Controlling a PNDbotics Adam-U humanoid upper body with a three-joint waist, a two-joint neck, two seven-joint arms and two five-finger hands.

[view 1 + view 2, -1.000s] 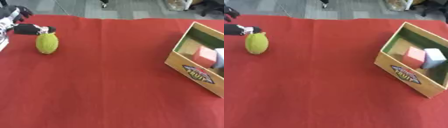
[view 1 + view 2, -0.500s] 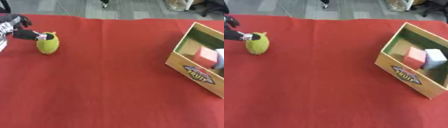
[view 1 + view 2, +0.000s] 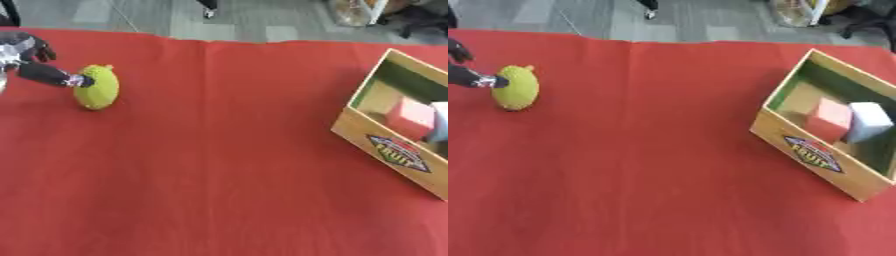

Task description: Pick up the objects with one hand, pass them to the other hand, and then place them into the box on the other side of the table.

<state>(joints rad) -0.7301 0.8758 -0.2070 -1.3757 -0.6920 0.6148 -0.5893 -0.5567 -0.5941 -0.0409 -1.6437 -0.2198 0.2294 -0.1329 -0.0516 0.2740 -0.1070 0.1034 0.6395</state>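
Fruit, yellow-green and oval (image 3: 97, 88), sits on the red tablecloth (image 3: 219, 165) near its far left edge. Left hand (image 3: 35, 60) reaches in from the left, one straight fingertip touching the fruit's upper left side; nothing is grasped. Well apart at the right stands the wooden box (image 3: 815, 155), holding a pink block (image 3: 830, 119) and a white block (image 3: 870, 121).

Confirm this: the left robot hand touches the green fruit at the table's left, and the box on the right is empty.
Not quite. The box is not empty: the right eye view shows a pink block and a white block inside. The rest holds: the left robot hand touches the green fruit at the table's left.
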